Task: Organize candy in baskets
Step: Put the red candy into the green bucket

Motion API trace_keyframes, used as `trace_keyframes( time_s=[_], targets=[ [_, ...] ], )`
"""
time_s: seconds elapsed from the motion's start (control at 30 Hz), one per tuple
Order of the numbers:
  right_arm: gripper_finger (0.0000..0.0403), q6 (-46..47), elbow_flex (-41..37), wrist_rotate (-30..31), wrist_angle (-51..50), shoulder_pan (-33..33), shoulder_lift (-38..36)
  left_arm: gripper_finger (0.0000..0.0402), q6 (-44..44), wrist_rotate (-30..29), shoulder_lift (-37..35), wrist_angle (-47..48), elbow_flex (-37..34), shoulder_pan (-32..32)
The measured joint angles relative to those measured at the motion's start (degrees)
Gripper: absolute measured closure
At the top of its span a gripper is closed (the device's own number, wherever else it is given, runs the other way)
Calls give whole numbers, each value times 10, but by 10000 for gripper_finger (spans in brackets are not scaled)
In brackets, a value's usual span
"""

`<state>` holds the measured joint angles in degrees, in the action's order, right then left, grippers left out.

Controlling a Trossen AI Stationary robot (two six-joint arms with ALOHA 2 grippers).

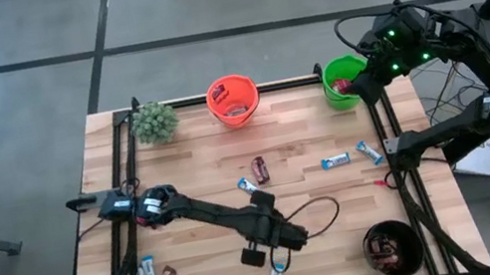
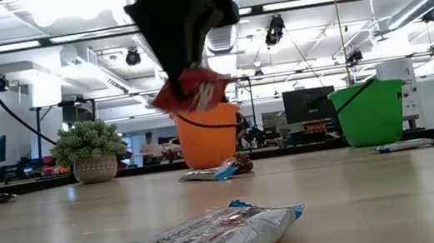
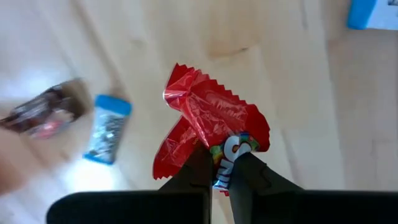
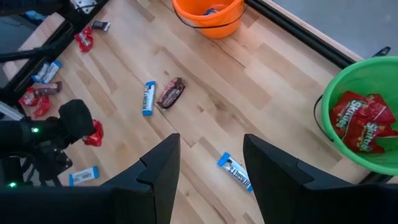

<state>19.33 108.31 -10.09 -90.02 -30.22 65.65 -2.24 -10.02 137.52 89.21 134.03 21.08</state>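
Left hand (image 3: 222, 171) pinching a red candy (image 3: 208, 124), lifted clear of the table (image 1: 199, 166) near its front middle. Right hand (image 4: 210, 163) spread, hovering beside the green basket (image 1: 344, 81), red candies inside. Orange basket (image 1: 232, 100) at rear centre, black basket (image 1: 393, 248) front right. Other candies scattered across the boards.

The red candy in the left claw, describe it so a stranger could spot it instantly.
Start at the wooden table and follow the left arm to its claw. Pinched there, lifted off the wood, is the red candy, crinkled with zigzag ends. Every other loose candy lies flat on the table.
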Motion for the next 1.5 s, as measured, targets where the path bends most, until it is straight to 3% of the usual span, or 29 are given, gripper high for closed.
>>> trace_keyframes(
  time_s=[0.3,0.8,1.5],
  targets=[
    [236,0,0,52,0,0,-4,400,17,-35,-45,8,5,-52],
    [174,-51,0,37,2,0,42,400,65,-103,-104,-8,9,-170],
    [179,-140,-11,37,131,-1,57,400,123,-117,-167,-125,9,-308]
  ],
)
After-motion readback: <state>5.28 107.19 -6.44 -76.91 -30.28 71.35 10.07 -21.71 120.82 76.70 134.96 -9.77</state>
